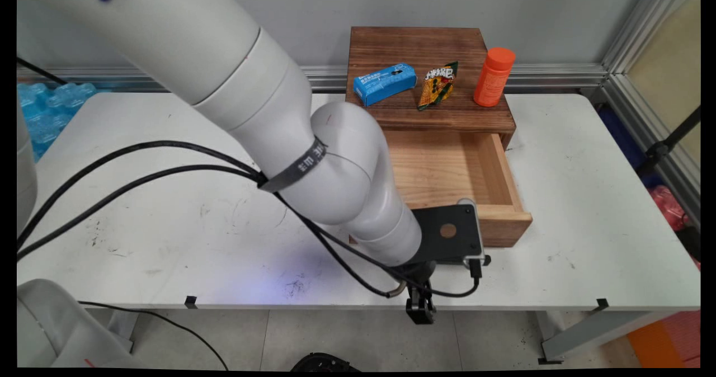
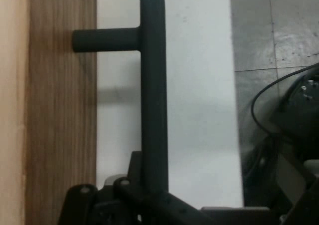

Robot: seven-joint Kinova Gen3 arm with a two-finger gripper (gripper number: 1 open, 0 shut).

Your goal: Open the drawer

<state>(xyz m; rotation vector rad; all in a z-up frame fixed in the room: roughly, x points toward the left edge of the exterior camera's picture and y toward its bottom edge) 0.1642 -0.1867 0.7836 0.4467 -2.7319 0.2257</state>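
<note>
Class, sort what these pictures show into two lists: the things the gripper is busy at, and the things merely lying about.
At the gripper:
gripper
black handle, running up from the gripper's linkage
open drawer, whose front carries the handle

Lying about:
blue box, snack packet and orange bottle, all on the wooden cabinet
white table

White arm bent low, hand (image 1: 420, 304) pointing down

blue box (image 1: 385, 83): white print on its side, too small to read
snack packet (image 1: 438, 85): large white characters near its top, not legible
orange bottle (image 1: 493, 77): faint pale print on its side, too small to read
strap on the arm (image 1: 296, 167): light lettering, not legible
hand view: no text
</note>
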